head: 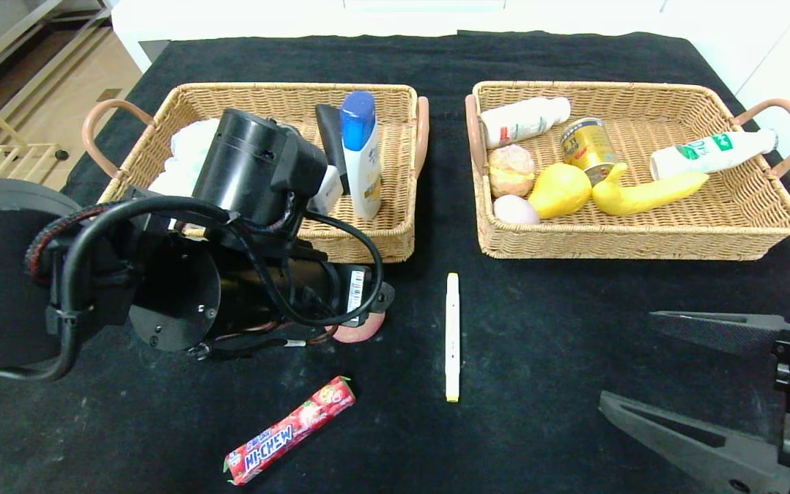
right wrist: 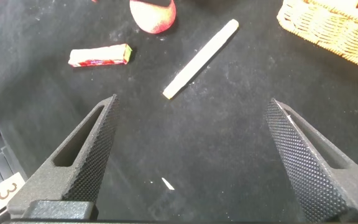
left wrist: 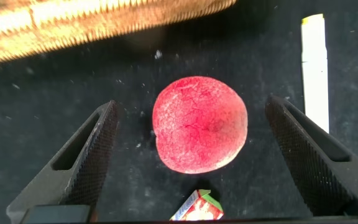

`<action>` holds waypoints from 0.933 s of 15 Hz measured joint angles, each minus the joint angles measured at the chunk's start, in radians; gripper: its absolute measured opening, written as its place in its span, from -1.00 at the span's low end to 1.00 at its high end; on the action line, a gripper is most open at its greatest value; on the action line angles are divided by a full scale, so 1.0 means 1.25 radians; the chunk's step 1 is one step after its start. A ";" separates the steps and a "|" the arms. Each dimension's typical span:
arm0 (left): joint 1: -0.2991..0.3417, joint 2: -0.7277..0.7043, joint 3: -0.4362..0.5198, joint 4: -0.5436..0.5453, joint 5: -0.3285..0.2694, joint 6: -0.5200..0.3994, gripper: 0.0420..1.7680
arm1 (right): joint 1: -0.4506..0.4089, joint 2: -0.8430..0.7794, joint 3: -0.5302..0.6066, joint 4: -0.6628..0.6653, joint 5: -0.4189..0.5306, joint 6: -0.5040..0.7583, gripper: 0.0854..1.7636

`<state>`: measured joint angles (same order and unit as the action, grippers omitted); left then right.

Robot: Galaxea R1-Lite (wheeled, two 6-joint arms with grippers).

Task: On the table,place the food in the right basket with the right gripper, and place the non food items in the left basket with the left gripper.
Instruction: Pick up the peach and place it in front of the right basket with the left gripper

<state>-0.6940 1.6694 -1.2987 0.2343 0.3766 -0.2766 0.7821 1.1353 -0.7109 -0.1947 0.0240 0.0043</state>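
A red peach (left wrist: 199, 124) lies on the black table between the wide-apart fingers of my left gripper (left wrist: 191, 102), which is open and touches nothing. In the head view the left arm hides all but an edge of the peach (head: 362, 334), in front of the left basket (head: 367, 241). A white marker (head: 452, 336) lies at mid-table and a red Hi-Chew candy bar (head: 290, 431) near the front. My right gripper (head: 627, 357) hovers open and empty at the front right, below the right basket (head: 642, 245).
The left basket holds a blue-capped bottle (head: 362, 154), a white cloth (head: 189, 147) and a black item. The right basket holds two white bottles, a can (head: 587, 145), a banana (head: 645, 194) and other food. Marker (right wrist: 201, 59) and candy (right wrist: 99, 55) lie beyond the right gripper.
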 joint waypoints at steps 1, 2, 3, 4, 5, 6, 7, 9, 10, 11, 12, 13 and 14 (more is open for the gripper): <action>0.001 0.007 0.001 0.000 0.000 -0.010 0.94 | 0.001 -0.001 0.000 0.000 0.000 0.000 0.94; 0.002 0.015 0.001 0.000 -0.002 -0.016 0.94 | 0.001 -0.002 0.000 0.000 0.000 0.001 0.94; 0.003 0.021 0.000 0.001 -0.003 -0.017 0.94 | 0.001 -0.002 0.000 0.000 0.000 0.000 0.94; 0.003 0.027 -0.003 0.000 -0.004 -0.017 0.94 | 0.001 -0.003 -0.001 0.000 0.000 0.000 0.94; 0.003 0.031 -0.004 0.000 -0.004 -0.017 0.94 | 0.001 -0.003 -0.001 0.000 0.000 0.000 0.94; 0.004 0.035 -0.005 0.000 -0.004 -0.018 0.94 | 0.001 -0.003 -0.001 0.000 0.000 0.000 0.94; 0.005 0.038 -0.005 0.001 -0.004 -0.019 0.94 | 0.001 -0.004 -0.001 0.000 0.000 0.000 0.94; 0.006 0.044 -0.001 0.000 -0.005 -0.019 0.94 | 0.003 -0.004 0.000 0.000 0.000 0.000 0.94; 0.006 0.047 0.000 0.001 -0.004 -0.019 0.94 | 0.003 -0.004 0.001 0.000 0.000 -0.001 0.94; 0.006 0.051 0.001 0.001 -0.004 -0.019 0.94 | 0.004 -0.004 0.002 0.000 0.000 -0.001 0.94; 0.007 0.054 0.002 0.001 -0.004 -0.019 0.94 | 0.005 -0.005 0.002 0.000 0.000 -0.001 0.94; 0.007 0.058 0.002 0.001 -0.003 -0.018 0.94 | 0.005 -0.006 0.002 0.000 0.000 -0.002 0.94; 0.007 0.062 0.001 0.001 -0.003 -0.017 0.84 | 0.005 -0.007 0.002 0.000 0.000 -0.002 0.94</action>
<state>-0.6855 1.7472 -1.2970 0.2351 0.3732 -0.2983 0.7879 1.1266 -0.7089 -0.1947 0.0238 0.0019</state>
